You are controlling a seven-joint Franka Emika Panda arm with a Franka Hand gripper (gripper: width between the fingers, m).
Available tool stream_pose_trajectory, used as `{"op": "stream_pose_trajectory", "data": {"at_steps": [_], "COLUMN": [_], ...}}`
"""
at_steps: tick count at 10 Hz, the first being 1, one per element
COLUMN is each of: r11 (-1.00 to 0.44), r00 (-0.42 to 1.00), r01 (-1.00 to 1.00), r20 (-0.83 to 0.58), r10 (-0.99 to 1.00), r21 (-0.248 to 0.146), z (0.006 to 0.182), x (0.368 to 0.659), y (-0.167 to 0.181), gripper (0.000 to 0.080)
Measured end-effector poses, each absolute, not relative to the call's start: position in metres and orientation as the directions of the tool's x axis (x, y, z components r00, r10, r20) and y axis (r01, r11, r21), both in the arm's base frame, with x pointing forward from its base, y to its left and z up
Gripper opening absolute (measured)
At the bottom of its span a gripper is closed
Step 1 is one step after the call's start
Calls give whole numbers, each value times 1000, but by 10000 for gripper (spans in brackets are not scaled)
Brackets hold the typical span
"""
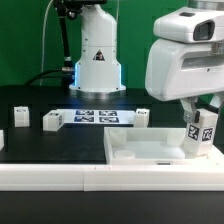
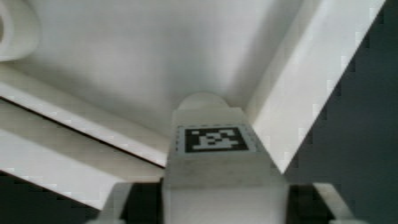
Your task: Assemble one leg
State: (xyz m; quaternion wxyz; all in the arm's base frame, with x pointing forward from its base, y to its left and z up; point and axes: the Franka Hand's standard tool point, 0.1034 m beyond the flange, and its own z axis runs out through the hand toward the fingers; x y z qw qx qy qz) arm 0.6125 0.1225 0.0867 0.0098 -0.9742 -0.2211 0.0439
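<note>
Clamped tight in the gripper (image 2: 214, 200): the leg (image 1: 200, 135), a small white block, upright, black-and-white tag showing, tip rounded, down at the white panel (image 1: 140, 152), exterior view's right.

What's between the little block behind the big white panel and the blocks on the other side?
The marker board lies flat between that leg and those legs, seen in the exterior view.

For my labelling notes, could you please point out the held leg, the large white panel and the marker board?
Leg (image 2: 215, 138): wrist view, on its square tag.
Large white panel (image 1: 142, 152): exterior view, on its bare top face.
Marker board (image 1: 98, 117): exterior view, at its middle, among the tags.
</note>
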Motion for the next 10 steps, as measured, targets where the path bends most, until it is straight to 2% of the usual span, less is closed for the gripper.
{"op": "stream_pose_trajectory", "data": {"at_steps": [2, 5, 8, 10], "r11": [-926, -999, -951, -863], "r00": [923, 996, 948, 860], "r01": [375, -24, -309, -505], "r20": [-82, -84, -81, -78], "r10": [377, -21, -308, -504], "r21": [-38, -32, -7, 8], "z": [87, 86, 85, 85], "x": [612, 612, 613, 614], "y": [123, 123, 124, 124], "gripper": [291, 291, 291, 291]}}
